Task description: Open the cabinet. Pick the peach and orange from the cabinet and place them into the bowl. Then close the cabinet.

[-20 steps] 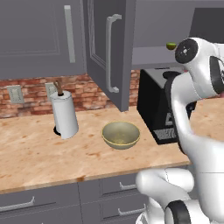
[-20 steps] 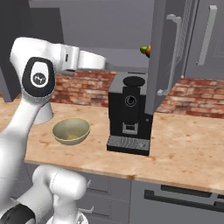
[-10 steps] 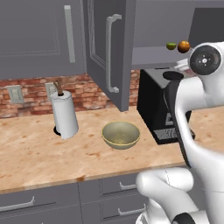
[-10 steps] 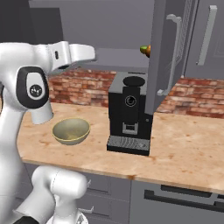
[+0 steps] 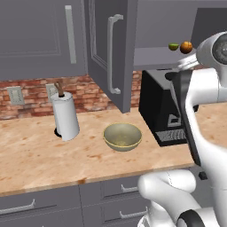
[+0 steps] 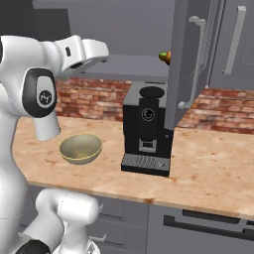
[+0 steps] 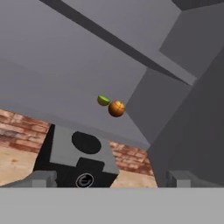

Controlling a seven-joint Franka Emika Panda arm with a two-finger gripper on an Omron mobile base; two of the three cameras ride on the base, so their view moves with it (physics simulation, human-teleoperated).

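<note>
Two fruits on view: orange (image 7: 116, 108) and a small green fruit (image 7: 103, 100), side by side on the cabinet shelf, above the coffee machine (image 5: 166, 111); the green one is the peach.
Cabinet (image 5: 116, 53): both doors swung open, standing out over the tabletop (image 5: 40, 155); their bar handles run vertically, long axes upright.
Coffee machine: landmark, black, on the tabletop under the open shelf.
Bowl (image 5: 122, 136): beside the coffee machine, upright, mouth up, nothing in it.
Hand (image 7: 111, 177): raised above the coffee machine, aimed up at the shelf, fingers wide apart, holding nothing.
Progress: opening looks done; both picks, both placements and the closing remain.
</note>
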